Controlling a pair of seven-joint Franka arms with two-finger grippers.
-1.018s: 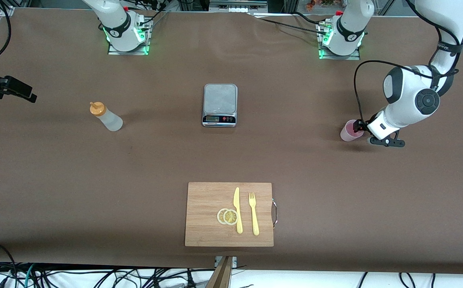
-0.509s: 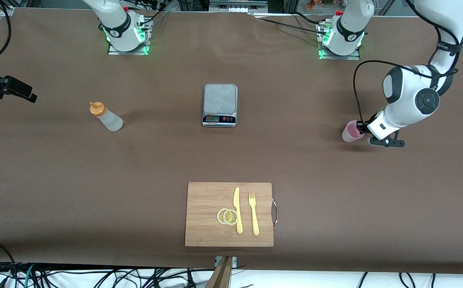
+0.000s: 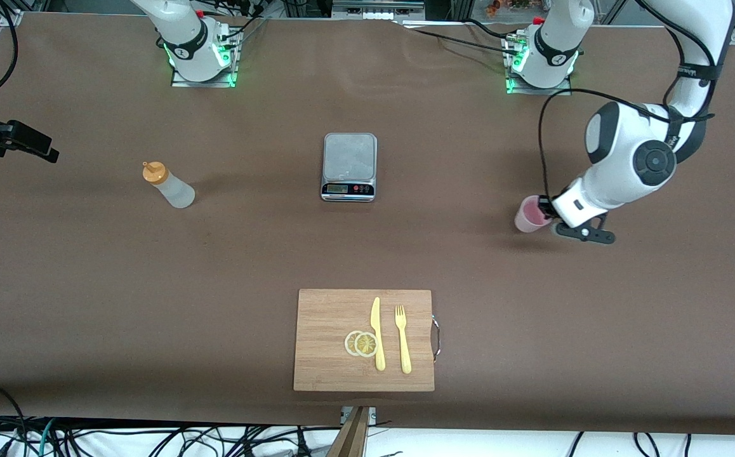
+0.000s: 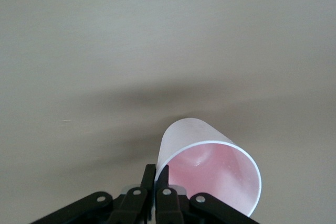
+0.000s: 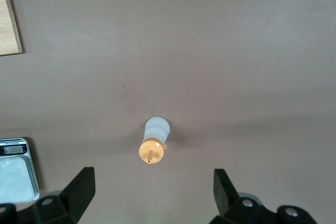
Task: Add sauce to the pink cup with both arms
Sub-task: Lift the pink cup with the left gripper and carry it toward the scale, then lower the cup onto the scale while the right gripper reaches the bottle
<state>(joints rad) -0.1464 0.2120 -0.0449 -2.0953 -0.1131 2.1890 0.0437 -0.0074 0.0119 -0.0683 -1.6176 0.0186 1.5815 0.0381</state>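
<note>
The pink cup (image 3: 529, 214) hangs from my left gripper (image 3: 549, 210), toward the left arm's end of the table. In the left wrist view the gripper (image 4: 156, 174) is shut on the rim of the cup (image 4: 210, 163), one finger inside and one outside. The cup looks slightly tilted and empty. The sauce bottle (image 3: 172, 186), frosted white with an orange cap, stands upright toward the right arm's end. My right gripper (image 5: 152, 192) is open and empty, high over the table beside the sauce bottle (image 5: 155, 139).
A silver scale (image 3: 349, 166) sits mid-table between bottle and cup, and it also shows in the right wrist view (image 5: 16, 174). A wooden cutting board (image 3: 323, 317) with lemon slices (image 3: 361, 343), a yellow knife (image 3: 377, 333) and a fork (image 3: 402, 338) lies nearer the front camera.
My left gripper has carried the pink cup toward the scale and a little nearer the front camera. The bottle and the right arm have not moved.
</note>
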